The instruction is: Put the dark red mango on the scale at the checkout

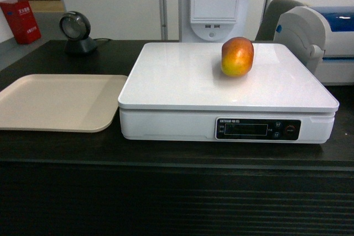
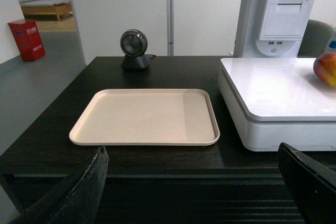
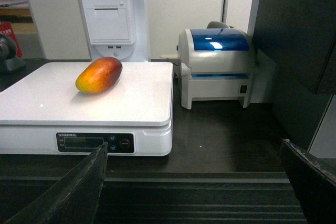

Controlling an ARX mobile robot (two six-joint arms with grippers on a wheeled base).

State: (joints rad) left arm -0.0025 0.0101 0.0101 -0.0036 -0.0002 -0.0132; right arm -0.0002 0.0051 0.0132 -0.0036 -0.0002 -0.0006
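Head view: dark red mango (image 1: pixel 237 56) sits upper-center on scale (image 1: pixel 221 81); smooth, firm, likely rolls, grasp midsection; both grippers' jaws spread, empty.

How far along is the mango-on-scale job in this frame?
It looks done: the dark red mango lies on the scale platform on the checkout, touched by nothing. In hand: nothing; the left claw and right claw are open and empty, back from the counter. Nothing visible is left.
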